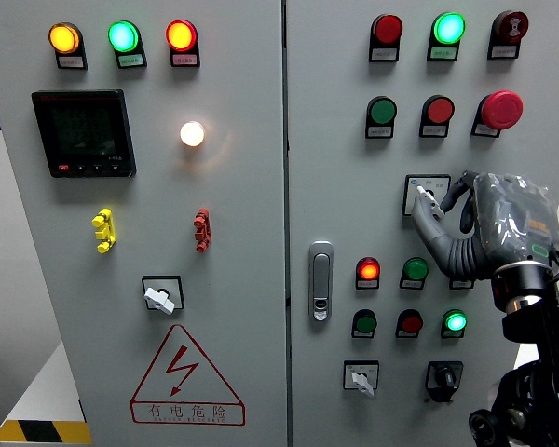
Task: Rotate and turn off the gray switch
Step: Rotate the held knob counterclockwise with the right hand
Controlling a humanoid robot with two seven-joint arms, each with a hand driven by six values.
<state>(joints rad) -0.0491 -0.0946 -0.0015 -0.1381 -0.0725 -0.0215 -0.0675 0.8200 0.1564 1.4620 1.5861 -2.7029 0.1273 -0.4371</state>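
Nearest the camera, the right hand point(489, 223) is seen rising from the lower right on a black arm, its gray shell covered in clear film. Its fingers point(429, 219) are curled toward the gray switch point(426, 195), which is set on a square plate on the right-hand door, and the thumb and a fingertip are pressed around the switch's small knob, so the knob is taken to be grasped. Above the gray switch, a green button point(382, 112), a red button point(439, 110) and a red mushroom button point(501, 110) are mounted in a row; their small labels cannot be read. Below and left of the gray switch, a lit red lamp point(368, 271) is seen, and further left a chrome door handle point(320, 280). Well to the left of the gray switch, on the other door, a dark digital meter point(84, 133) and a glowing white lamp point(192, 133) are placed. Lower left of the gray switch, a red-outlined warning triangle point(184, 375) with a lightning bolt is fixed, and Chinese characters are printed along its base. The left hand is not shown.
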